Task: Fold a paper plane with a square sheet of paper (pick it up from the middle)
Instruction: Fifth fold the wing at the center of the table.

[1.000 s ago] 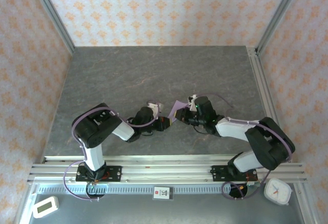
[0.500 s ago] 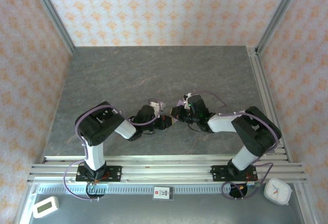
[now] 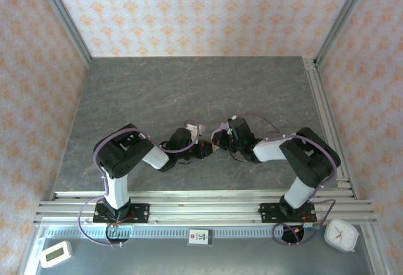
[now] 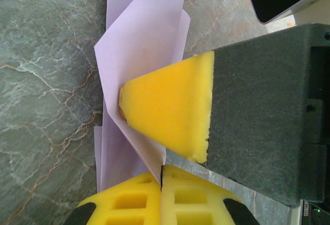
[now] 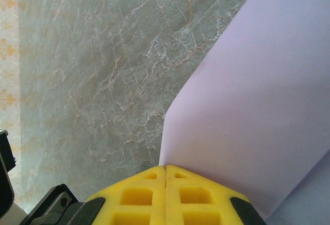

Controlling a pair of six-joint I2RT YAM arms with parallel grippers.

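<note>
Mid-fold: left end effector [image 4: 161,178] and right end effector [image 5: 165,169] are both clamped shut on the square sheet of paper [image 4: 147,39].

From where I'm standing, the two arms meet nose to nose around the middle of the counter [image 3: 189,86], toward its near side, with the sheet pinched between them. It's got a few layers and angled flaps, but it's nowhere near a dart yet imo. The left one seems to grip the lower edge as an anchor. The right one's pads bite a flap further up, probably to pull it over or set a crease. Makes sense, since floppy paper slides unless one side is pinned. Can't tell if it touches the counter.
</note>
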